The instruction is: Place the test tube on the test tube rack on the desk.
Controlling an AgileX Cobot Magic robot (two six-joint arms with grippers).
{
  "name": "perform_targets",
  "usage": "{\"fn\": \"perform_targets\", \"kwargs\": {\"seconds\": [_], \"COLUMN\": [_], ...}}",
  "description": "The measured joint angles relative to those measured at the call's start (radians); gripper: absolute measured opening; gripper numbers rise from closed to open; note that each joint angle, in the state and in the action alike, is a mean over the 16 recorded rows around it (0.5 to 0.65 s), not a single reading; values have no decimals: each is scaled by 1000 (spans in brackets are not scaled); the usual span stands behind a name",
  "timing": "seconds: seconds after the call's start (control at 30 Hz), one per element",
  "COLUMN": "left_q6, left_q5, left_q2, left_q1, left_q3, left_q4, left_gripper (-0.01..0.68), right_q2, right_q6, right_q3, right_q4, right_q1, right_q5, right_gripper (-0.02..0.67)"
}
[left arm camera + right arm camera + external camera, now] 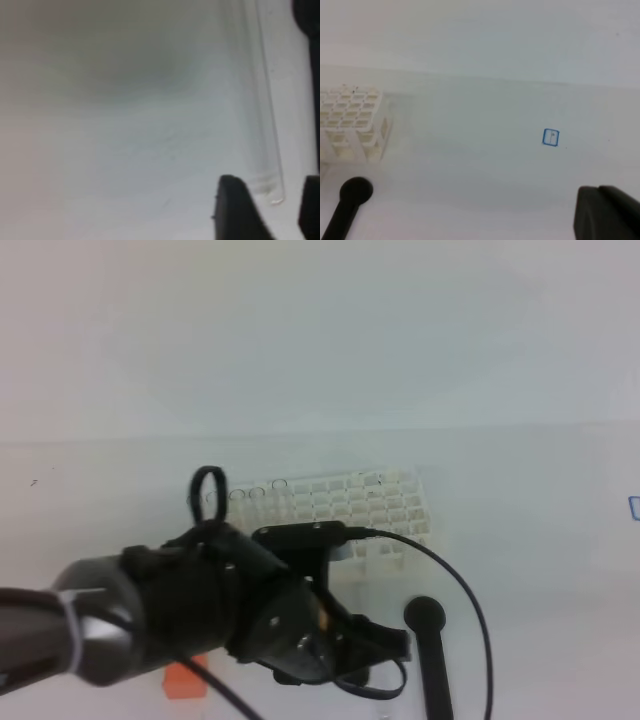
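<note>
**Test tube sits between parted fingers of left gripper, short of the rack**

Test tube [266, 125], clear and hard to make out, shows only in the left wrist view. It runs lengthwise from the top of that view down to its rim between the two dark fingers [240, 212] of the left gripper [270, 180]. The fingers stand apart on either side of the tube. White shows between the glass and the right-hand finger, so the grip looks released rather than clamped. Whether the tube rests flat on the desk [125, 150] cannot be told from this angle.

In the high view the left arm fills the foreground, and its gripper [385, 640] is low over the tabletop, in front of the test tube rack [345, 505]. An orange block [185, 681] peeks out under the arm at the bottom edge. Just right of the gripper lies a black round-ended stick [426, 618], its knob towards the rack. A black cable [470, 590] loops from the wrist past the stick.

Beyond them, the white lattice rack stands on the desk. The tube itself cannot be made out in this view.

The right gripper [607, 215] shows only as a dark corner of its own camera view, closed and holding nothing visible. A small blue square mark [550, 137] sits on the desk ahead of it, well apart from the rack.
</note>
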Motion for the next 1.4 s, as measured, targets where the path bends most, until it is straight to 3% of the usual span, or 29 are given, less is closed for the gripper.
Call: {"fn": "perform_targets", "kwargs": {"seconds": [0.13,0.27,0.8,1.07,1.4], "left_q6": [-20,-36,-56,-52,-36], "left_q5": [-3,-1,-10,29,77], "left_q2": [64,115,205,215,216], "left_q1": [-21,-35,-47,-47,-47], "left_q3": [-45,-71,-87,-87,-87], "left_q4": [-19,-33,-35,4,51], "left_gripper": [387,429,415,335,120], "right_q2": [0,0,0,0,0], "right_q6": [-7,-18,-65,-74,-79], "right_q3": [0,0,0,0,0], "right_q4": [7,16,42,42,42], "right_q1": [0,0,0,0,0], "right_q5": [1,3,6,6,6], "right_gripper": [-1,-1,-1,-1,-1]}}
